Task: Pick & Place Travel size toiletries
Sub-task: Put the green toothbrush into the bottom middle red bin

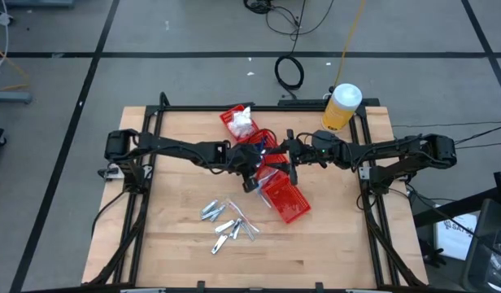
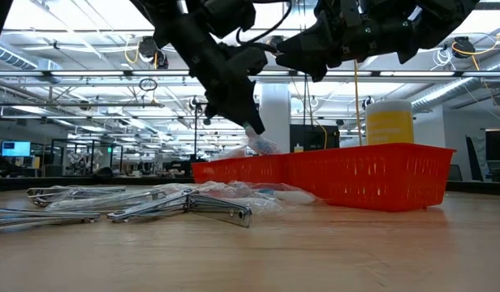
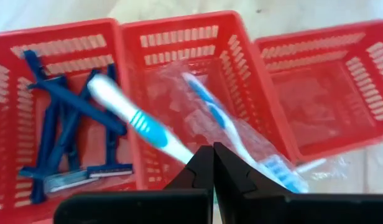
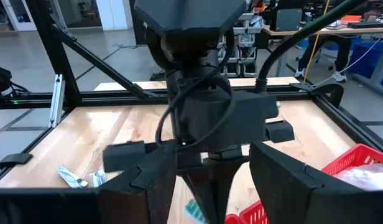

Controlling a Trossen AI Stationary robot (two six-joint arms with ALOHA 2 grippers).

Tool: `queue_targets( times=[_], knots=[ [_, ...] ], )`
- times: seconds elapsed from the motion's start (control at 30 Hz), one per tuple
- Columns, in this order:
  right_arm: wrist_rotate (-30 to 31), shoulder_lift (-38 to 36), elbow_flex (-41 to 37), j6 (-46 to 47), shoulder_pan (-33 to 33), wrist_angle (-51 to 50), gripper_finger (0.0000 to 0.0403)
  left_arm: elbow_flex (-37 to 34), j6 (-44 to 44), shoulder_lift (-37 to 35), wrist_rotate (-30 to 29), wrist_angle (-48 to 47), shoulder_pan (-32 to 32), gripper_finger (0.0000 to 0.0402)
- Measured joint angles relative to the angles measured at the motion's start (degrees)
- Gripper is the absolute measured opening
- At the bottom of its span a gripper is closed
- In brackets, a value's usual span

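Currently left claw (image 3: 213, 163) is clamped on a clear-wrapped toothbrush (image 3: 138, 121), long axis pointing down and forward into the middle red bin (image 3: 241, 74) directly below, I think; right claw (image 4: 204, 180) gapes empty alongside.

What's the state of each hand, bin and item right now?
Left hand: shut on a clear-wrapped toothbrush, over the middle red bin.
Right hand: open, empty, beside the left hand.
Blue razors: lying in a neighbouring bin.
Silvery pieces: loose on the table.
Yellow bottle: upright, capped.
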Motion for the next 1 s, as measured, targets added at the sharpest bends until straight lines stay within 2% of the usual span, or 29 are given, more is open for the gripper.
queue_targets(
  times=[0.1, 0.3, 0.5, 0.67, 0.8, 0.9, 1.0],
  knots=[
    [-0.01, 0.00, 0.00, -0.34, 0.00, -0.02, 0.0187, 0.00, 3.78, 0.00, 0.19, 0.02, -0.60, 0.0000],
    [-0.01, 0.00, 0.00, -0.40, 0.00, -0.04, 0.0187, 0.00, 12.23, 0.00, -7.72, -0.01, -3.43, 0.0000],
    [0.01, 0.00, 0.00, -0.56, -0.02, -0.05, 0.0187, 0.00, 13.78, 0.00, -8.09, -0.03, -4.81, 0.0000],
    [0.01, 0.00, 0.00, -0.56, -0.02, -0.23, 0.0187, -0.02, 16.02, -0.72, -17.89, -0.62, -6.13, 0.0000],
    [0.03, 0.00, 0.00, -0.81, -0.02, -1.65, 0.0187, -0.02, 12.94, -4.25, -24.92, -2.15, -6.67, 0.0000],
    [0.01, 0.00, 0.00, -0.98, -0.01, -2.33, 0.0187, -0.41, 6.70, -6.92, -24.77, -4.75, -5.98, 0.0001],
    [0.02, 0.00, 0.00, -0.95, -0.02, -2.02, 0.0187, -1.20, -1.02, -7.76, -22.14, -6.59, -3.95, 0.0006]
  ],
)
